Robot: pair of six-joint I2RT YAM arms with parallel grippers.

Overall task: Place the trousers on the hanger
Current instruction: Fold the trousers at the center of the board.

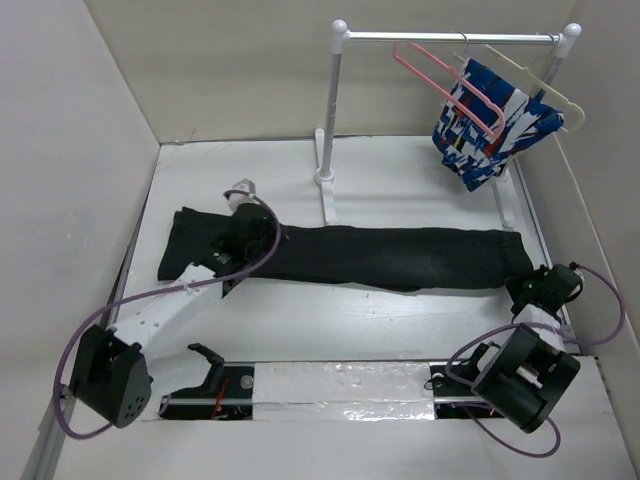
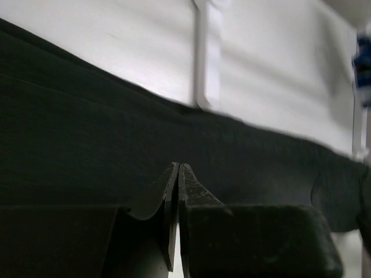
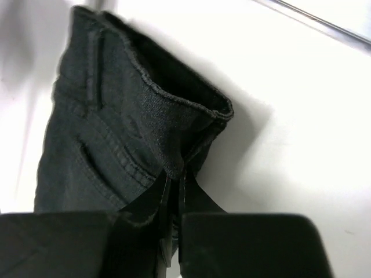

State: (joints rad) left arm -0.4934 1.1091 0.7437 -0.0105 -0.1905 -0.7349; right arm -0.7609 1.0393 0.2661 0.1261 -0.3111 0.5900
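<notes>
Your right gripper (image 3: 175, 176) has its jaws clamped on a fold at the waistband of the trousers (image 3: 104, 139). Your left gripper (image 2: 177, 174) has its jaws pressed together, tips above the leg cloth, with nothing visibly between them. The trousers lie flat on the table (image 1: 300, 330), stretched from one pair of jaws to the other, and well beyond both the hanger (image 1: 425, 58) hangs on the rail (image 1: 450, 37), touching the patterned garment (image 1: 490, 125).

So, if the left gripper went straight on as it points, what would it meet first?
Likely the trousers: their black cloth lies right ahead of the left gripper, depth unclear.
</notes>
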